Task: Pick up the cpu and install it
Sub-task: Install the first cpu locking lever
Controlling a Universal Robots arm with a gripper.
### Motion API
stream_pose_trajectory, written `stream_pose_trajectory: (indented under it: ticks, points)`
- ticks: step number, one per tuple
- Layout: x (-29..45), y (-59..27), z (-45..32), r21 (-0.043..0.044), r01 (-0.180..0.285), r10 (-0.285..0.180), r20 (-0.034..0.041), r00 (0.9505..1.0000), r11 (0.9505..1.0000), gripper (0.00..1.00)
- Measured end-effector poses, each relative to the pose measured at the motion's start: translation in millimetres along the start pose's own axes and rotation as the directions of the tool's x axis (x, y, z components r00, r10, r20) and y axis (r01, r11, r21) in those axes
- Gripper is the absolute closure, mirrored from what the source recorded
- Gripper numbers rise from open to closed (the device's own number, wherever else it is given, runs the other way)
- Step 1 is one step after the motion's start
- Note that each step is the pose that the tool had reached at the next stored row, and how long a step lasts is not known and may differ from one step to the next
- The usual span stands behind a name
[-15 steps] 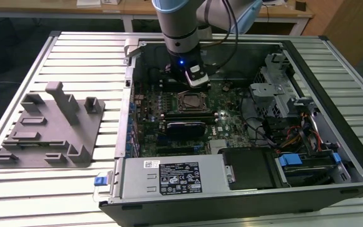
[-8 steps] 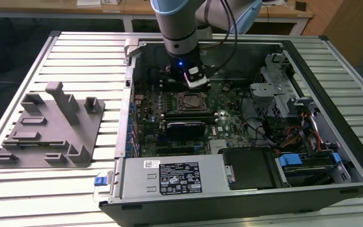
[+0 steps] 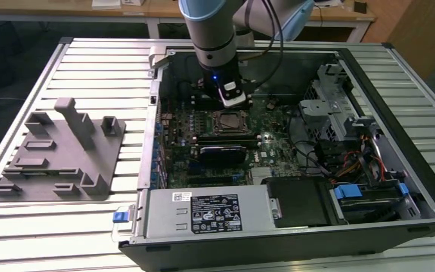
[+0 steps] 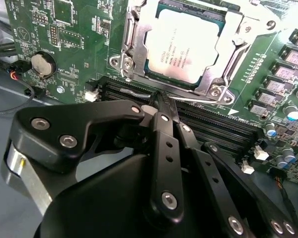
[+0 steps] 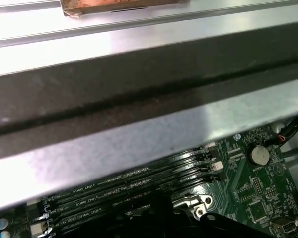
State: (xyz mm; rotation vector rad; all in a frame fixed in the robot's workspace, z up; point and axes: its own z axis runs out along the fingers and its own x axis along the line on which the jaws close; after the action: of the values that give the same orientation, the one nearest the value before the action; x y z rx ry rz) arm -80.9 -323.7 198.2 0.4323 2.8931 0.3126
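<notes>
The cpu [image 4: 187,47] lies flat in the motherboard socket [image 4: 134,44], its silvery top facing up and framed by the socket's metal load plate; in the exterior view the same chip [image 3: 229,120] sits near the middle of the motherboard [image 3: 278,147], inside the open computer case [image 3: 421,187] that rests on the slatted worktop [image 3: 89,56]. The pincer [image 4: 165,106] hangs just off the socket's edge, over the black memory slots [image 4: 223,131] that run alongside it, so the chip is close ahead of the fingertips rather than between them. The fingertips [image 4: 161,101] are drawn together to a narrow point with nothing gripped between them, and they look apart from the chip, though how high they stand above the board cannot be judged. The chip is square, so it offers no long axis; its sides run parallel to the memory slots, and the pincer's closing line seems to run roughly along those slots as well. In the exterior view the arm's wrist [image 3: 231,93] stands upright just behind the socket, nearer the case's back wall. The gray holder block [image 3: 59,153] sits on the worktop to the exterior view's left, well apart from the case, with no chip visible on it. Judging by this, the chip is already seated, and the pincer stands released beside it.
</notes>
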Motion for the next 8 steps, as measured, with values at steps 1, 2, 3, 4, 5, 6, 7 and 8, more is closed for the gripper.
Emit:
stream_pose_trajectory:
  ticks: [1,2,3,4,5,6,7,8]
  points:
    - [0.1,-0.1,0.4,-0.0002,-0.001,0.001,0.0008,1.0,1.0,0.89]
    - [0.1,-0.2,0.5,-0.0002,-0.001,0.001,0.0012,1.0,1.0,0.89]
    - [0.1,-0.2,0.6,-0.0001,-0.001,0.001,0.0015,1.0,1.0,0.89]
    - [0.1,-0.3,0.9,-0.0006,-0.001,0.001,0.0024,1.0,1.0,0.89]
    - [0.1,-0.5,1.2,-0.0011,-0.001,0.001,0.0036,1.0,1.0,0.89]
    - [0.1,-0.6,1.3,-0.0014,-0.001,0.001,0.0047,1.0,1.0,0.89]
    - [0.1,-0.8,1.4,-0.0016,-0.001,0.001,0.0053,1.0,1.0,0.89]
    - [0.0,-0.9,1.4,-0.0017,0.0,0.0,0.0054,1.0,1.0,0.89]
